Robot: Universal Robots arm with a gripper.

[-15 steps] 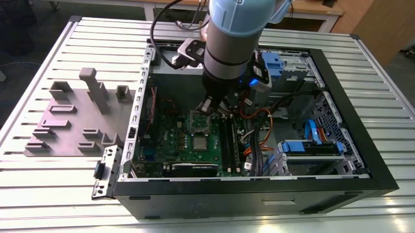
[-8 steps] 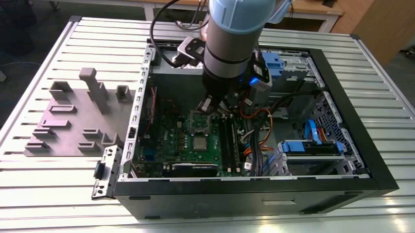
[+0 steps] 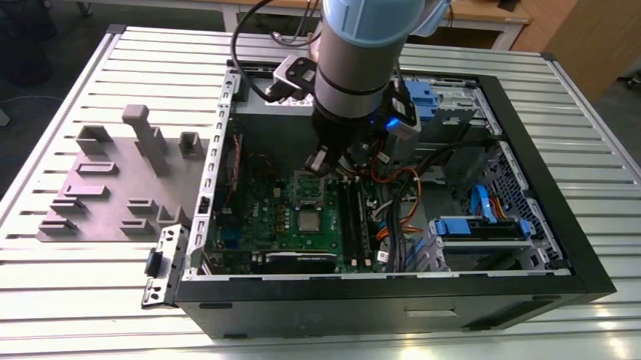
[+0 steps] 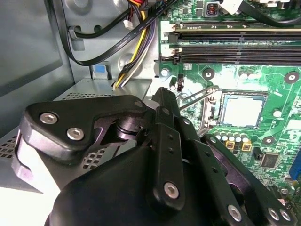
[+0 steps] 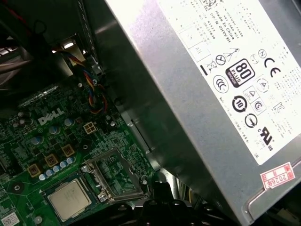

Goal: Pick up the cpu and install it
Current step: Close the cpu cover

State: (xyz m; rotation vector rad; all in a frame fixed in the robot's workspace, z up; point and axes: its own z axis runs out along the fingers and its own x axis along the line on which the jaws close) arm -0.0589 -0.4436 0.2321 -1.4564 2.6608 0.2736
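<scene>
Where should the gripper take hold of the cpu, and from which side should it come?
Probably from straight above, on two opposite edges. The cpu lies flat on the green board with its metal top facing up, so the thin rim is all there is to grip. The open socket frame stands along one side, so the other edges look freer.

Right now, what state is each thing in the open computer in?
cpu: lying flat in its socket on the board.
socket frame: flipped open, standing up beside the cpu.
computer case: side panel off, lying on its side.
gripper: above the board near the socket, holding nothing visible.
</scene>
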